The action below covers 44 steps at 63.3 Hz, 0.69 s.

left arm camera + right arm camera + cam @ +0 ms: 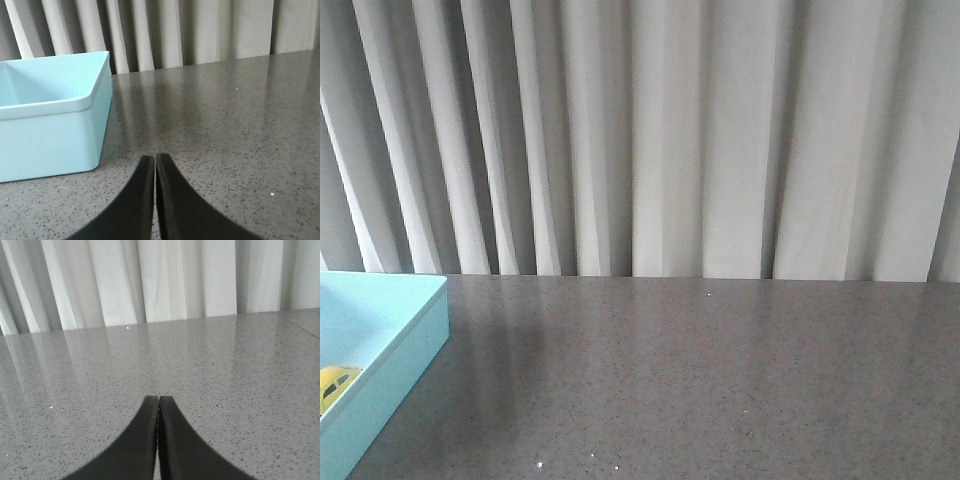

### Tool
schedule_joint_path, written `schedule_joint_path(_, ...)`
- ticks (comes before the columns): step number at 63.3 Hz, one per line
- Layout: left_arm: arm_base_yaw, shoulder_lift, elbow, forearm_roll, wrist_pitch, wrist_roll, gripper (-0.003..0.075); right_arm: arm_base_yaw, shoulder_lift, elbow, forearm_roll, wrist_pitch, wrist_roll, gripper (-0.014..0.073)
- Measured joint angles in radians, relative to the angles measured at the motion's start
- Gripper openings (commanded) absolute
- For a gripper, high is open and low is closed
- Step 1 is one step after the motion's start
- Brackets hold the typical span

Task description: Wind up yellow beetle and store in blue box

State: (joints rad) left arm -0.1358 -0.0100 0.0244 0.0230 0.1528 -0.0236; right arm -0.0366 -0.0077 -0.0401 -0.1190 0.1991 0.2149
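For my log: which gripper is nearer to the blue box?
Left. The left gripper is shut beside the blue box; the right gripper, also shut, sees only bare table.

Setting appears to be a staged test or lab station, not a lived-in room. Evidence: a grey speckled stone-look tabletop (pixel 720 380), bare over most of its surface, and a pleated pale curtain (pixel 670 130) closing off the whole background behind it. No furnishings, walls or windows are visible.
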Motion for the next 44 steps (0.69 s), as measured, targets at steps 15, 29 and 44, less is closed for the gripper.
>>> schedule_joint_path(15, 0.0, 0.0, 0.0, 0.0, -0.001, 0.0, -0.0005, 0.0, -0.003, 0.067, 0.002, -0.117, 0.005, -0.0007)
schedule_joint_path(29, 0.0, 0.0, 0.0, 0.0, -0.001, 0.0, -0.0005, 0.0, -0.003, 0.067, 0.002, -0.134, 0.008, -0.0007)
schedule_joint_path(44, 0.0, 0.0, 0.0, 0.0, -0.001, 0.0, -0.0005, 0.001, -0.003, 0.067, 0.027, -0.135, -0.049, -0.0007)
